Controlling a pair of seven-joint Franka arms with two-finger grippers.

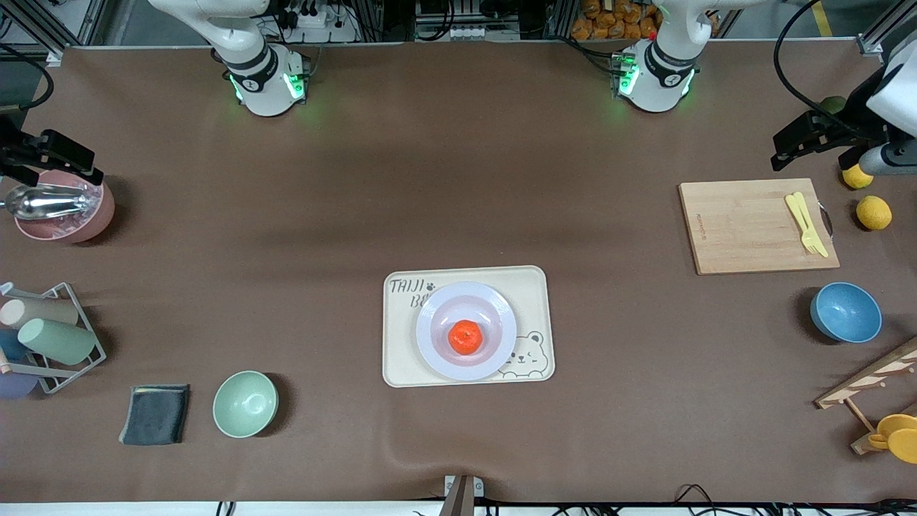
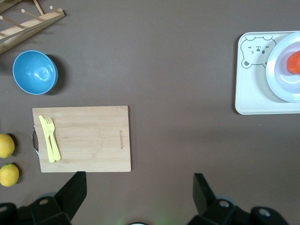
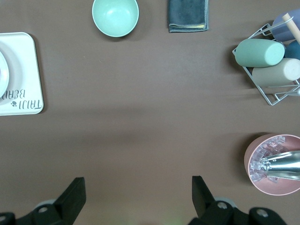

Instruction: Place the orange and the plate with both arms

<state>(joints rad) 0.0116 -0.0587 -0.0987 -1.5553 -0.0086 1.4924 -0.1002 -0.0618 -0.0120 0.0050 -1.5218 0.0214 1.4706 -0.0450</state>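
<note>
Orange (image 1: 466, 337) centred on plate (image 1: 435, 342) | left gripper (image 2: 138, 197), right gripper (image 3: 136, 199) released, at table ends

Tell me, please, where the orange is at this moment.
In the front view the orange sits in the middle of the plate, which rests on the bear tray at mid-table, nearer the camera than both arm bases.

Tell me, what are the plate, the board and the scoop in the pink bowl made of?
The plate looks like glossy ceramic or melamine: it shows a smooth pale sheen. The board looks like bamboo or light wood, matte, with visible grain. The scoop looks like polished metal, with mirror-like reflections.
</note>
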